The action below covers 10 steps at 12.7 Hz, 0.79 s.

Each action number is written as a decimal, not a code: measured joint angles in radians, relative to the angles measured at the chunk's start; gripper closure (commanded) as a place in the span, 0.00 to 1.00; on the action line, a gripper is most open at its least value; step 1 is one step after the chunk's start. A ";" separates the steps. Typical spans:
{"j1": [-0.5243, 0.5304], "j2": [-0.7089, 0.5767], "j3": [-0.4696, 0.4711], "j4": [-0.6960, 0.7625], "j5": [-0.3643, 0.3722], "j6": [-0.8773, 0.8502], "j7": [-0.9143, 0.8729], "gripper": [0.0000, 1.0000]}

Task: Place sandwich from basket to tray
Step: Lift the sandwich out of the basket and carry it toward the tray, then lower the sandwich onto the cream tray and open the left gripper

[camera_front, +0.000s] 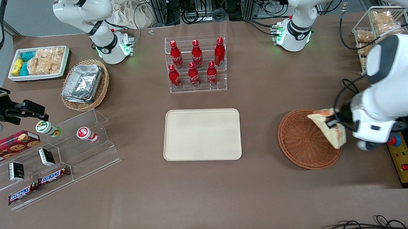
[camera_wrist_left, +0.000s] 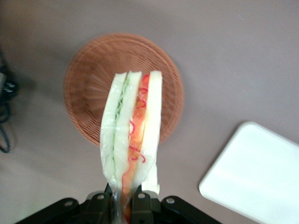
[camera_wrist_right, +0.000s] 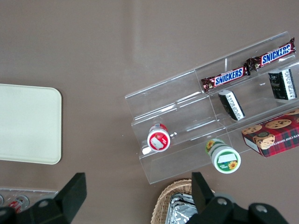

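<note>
- The pincer (camera_wrist_left: 124, 205) grips the sandwich (camera_wrist_left: 133, 135) by one end.
- Sandwich hangs above the basket (camera_front: 301, 141), clear of it.
- The tray (camera_front: 202, 135) lies well apart.

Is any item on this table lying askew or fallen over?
No. On the clear acrylic stepped stand, two small cups, one green-lidded and one red-lidded, stand upright. The gripper holds the wrapped triangular sandwich above the reddish-brown wicker basket.
</note>
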 measured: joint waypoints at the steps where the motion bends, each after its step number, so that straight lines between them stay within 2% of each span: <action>1: -0.005 0.004 -0.053 -0.009 0.000 0.002 0.001 1.00; 3: -0.034 0.024 -0.118 -0.043 0.000 0.060 0.001 1.00; 7: -0.177 0.127 -0.128 -0.165 0.009 0.286 -0.001 1.00; 10: -0.231 0.210 -0.127 -0.226 0.094 0.363 -0.027 1.00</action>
